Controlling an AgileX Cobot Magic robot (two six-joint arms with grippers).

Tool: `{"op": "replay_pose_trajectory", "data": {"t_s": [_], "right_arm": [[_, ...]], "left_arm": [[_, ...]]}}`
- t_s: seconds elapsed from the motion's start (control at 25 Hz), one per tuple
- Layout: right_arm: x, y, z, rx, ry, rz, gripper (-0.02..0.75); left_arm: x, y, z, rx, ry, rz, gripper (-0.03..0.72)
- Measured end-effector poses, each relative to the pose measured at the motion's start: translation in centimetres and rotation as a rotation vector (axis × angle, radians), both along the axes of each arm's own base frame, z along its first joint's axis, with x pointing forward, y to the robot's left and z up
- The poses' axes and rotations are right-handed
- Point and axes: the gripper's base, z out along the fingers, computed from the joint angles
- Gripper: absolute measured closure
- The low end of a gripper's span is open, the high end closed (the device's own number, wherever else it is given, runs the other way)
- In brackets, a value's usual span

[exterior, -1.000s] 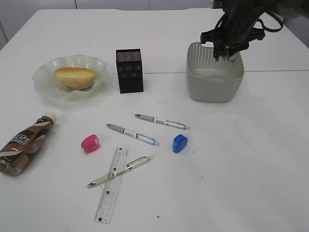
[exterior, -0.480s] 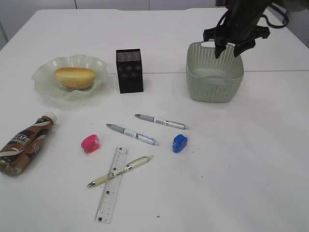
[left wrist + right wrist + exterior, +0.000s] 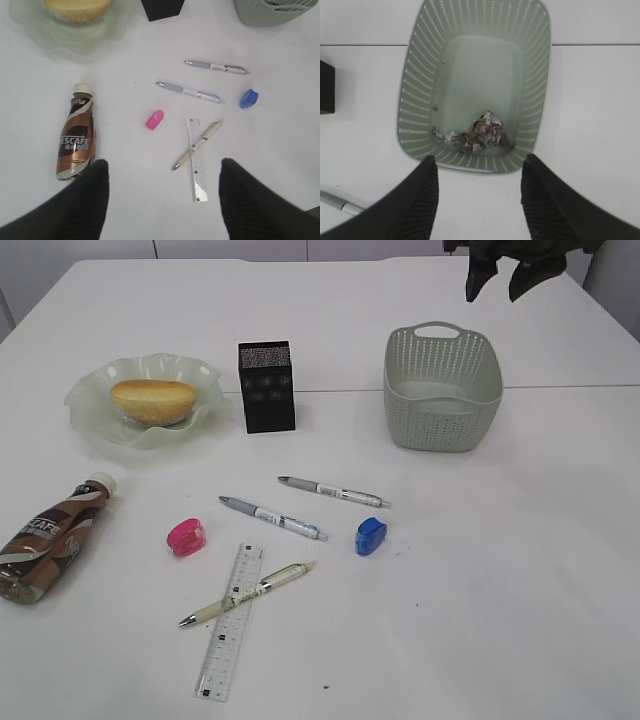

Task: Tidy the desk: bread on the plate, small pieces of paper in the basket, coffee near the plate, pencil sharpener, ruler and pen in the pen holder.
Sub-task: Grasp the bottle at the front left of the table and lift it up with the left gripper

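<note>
The bread lies on the pale green plate. The coffee bottle lies on its side at the left edge. The black pen holder stands beside the plate. Three pens, a clear ruler, a pink sharpener and a blue sharpener lie in the middle. Crumpled paper lies in the grey-green basket. My right gripper is open and empty, high above the basket. My left gripper is open and empty, high above the ruler.
The table's far edge runs behind the basket. Bare white tabletop spreads to the right of the blue sharpener and along the front.
My right gripper has risen out of the basket and moved up and to the right, empty. Nothing on the table has moved.
</note>
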Motion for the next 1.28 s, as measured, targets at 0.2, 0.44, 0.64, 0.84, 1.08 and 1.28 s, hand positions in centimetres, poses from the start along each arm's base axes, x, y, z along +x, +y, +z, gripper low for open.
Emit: {"op": "replay_pose_trajectory", "data": {"t_s": [0.2, 0.44, 0.64, 0.84, 1.08, 1.28], "right_arm": [[-3.7, -0.5, 2.8, 0.01, 0.007, 0.003, 0.347], [-9.6, -0.7, 5.7, 0.085, 0.021, 0.021, 0.347], [-13.8, -0.7, 7.5, 0.159, 0.016, 0.046, 0.347], [-16.9, -1.1, 9.2, 0.161, -0.027, 0.067, 0.347], [-19.0, -1.4, 9.8, 0.159, -0.043, 0.078, 0.347], [-19.6, -1.5, 8.8, 0.153, -0.006, 0.078, 0.347]], "left_arm": [[1.5, 0.2, -1.2, 0.068, 0.032, 0.018, 0.183], [5.4, 0.2, -5.1, 0.195, 0.142, 0.037, 0.183], [9.8, -0.1, -11.0, 0.305, 0.297, 0.033, 0.183], [13.0, -0.1, -17.3, 0.425, 0.431, 0.016, 0.183], [15.2, 0.8, -22.9, 0.451, 0.537, 0.023, 0.18], [16.3, 1.8, -24.7, 0.422, 0.527, 0.054, 0.177]]}}
